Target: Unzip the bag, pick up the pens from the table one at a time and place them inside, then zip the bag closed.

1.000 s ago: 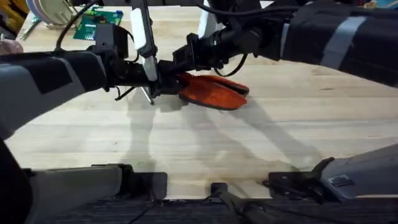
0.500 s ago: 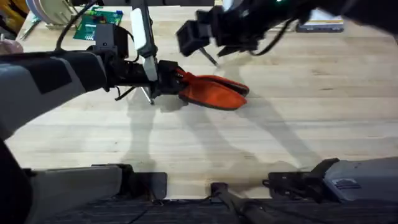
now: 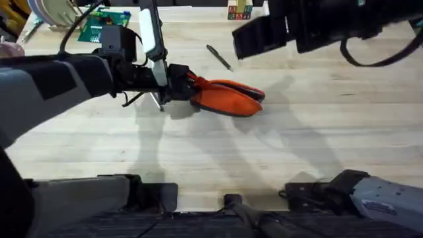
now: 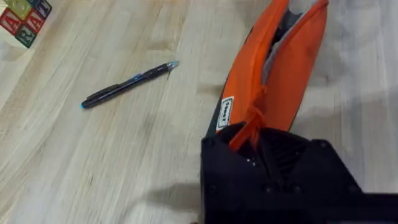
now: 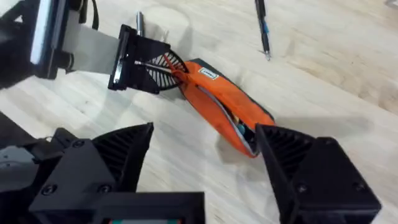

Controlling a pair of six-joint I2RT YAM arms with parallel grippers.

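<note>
Orange bag (image 3: 228, 97) lying unzipped on the table (image 3: 277, 152), nearer the far edge than the near. Left gripper (image 3: 180, 82) clamped on the bag's left end at the pull tab. Right gripper (image 5: 202, 165) raised above the bag, fingers apart, holding nothing. One pen (image 3: 219, 57) flat beyond the bag, toward the far edge
</note>
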